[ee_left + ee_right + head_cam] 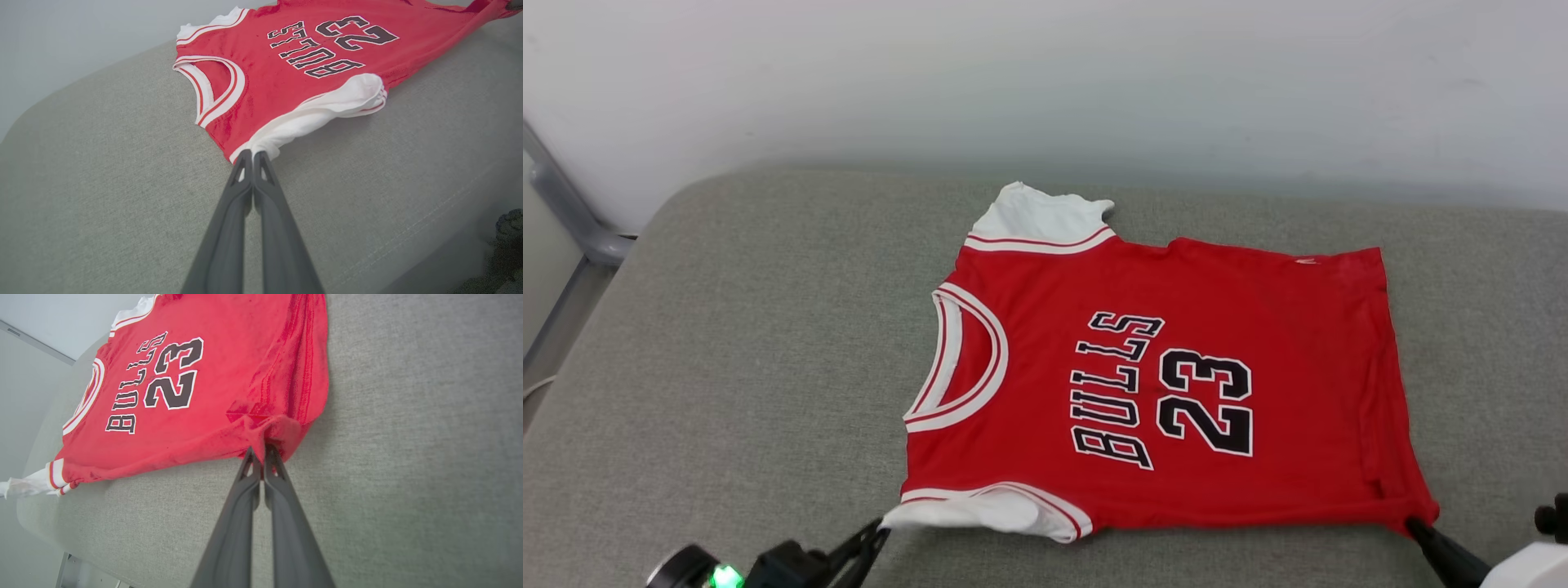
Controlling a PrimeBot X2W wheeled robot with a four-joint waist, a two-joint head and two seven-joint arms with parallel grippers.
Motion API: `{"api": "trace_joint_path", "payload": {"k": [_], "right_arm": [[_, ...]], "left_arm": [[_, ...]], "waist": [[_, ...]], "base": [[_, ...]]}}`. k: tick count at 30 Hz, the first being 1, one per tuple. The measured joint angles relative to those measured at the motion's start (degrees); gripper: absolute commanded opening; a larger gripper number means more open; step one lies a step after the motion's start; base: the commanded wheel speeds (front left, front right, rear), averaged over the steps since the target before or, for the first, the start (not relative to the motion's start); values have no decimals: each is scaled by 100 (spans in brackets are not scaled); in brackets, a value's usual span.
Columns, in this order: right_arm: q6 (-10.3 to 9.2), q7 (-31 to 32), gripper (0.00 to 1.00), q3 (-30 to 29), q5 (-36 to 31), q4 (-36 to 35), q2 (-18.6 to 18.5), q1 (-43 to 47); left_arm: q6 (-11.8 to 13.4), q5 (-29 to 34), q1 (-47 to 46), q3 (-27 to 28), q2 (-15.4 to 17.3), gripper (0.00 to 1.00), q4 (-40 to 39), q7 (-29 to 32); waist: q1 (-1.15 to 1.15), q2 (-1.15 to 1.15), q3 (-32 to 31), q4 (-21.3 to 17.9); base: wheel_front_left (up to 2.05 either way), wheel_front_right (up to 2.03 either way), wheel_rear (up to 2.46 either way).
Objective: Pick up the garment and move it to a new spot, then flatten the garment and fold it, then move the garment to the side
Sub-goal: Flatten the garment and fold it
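In the head view, you are looking at the garment (1160,384) lying spread out, lettering up, across the middle of the grey cushion (727,343). Its lower side is running well in from the cushion's near edge. There the left gripper (880,529) is meeting the white sleeve (980,510), and the right gripper (1414,527) is meeting the hem corner (1417,510).

In the left wrist view, the jaws are pressing together on the bunched tip of that sleeve, and the bite is looking thin.

In the right wrist view, the jaws are clamping a puckered fold of red hem.

If you are lifting next, watch the sleeve. Very little cloth is sitting between those fingers, so an uneven pull is likely to slip it free, dropping and crumpling that side. Drawing the grippers apart too hard is risking a twist along the wrinkled hem.
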Motion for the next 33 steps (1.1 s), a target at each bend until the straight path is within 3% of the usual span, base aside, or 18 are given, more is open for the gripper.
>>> {"api": "trace_joint_path", "payload": {"k": [13,23,33], "right_arm": [[-1,548,0,-357,-444,-443,354,-810],[-1,745,0,-358,-872,-137,505,-1594],[-1,781,0,-349,-1195,223,595,-1973]], "left_arm": [[-192,99,-1484,175,-3,0,203,233],[-428,127,-2530,-12,-163,0,1049,236],[-504,135,-3276,-245,-380,0,1957,57]], "waist": [[1,0,626,-118],[1,0,1167,-244],[1,0,1443,-336]], "base": [[0,0,0],[0,0,0],[0,0,0]]}}
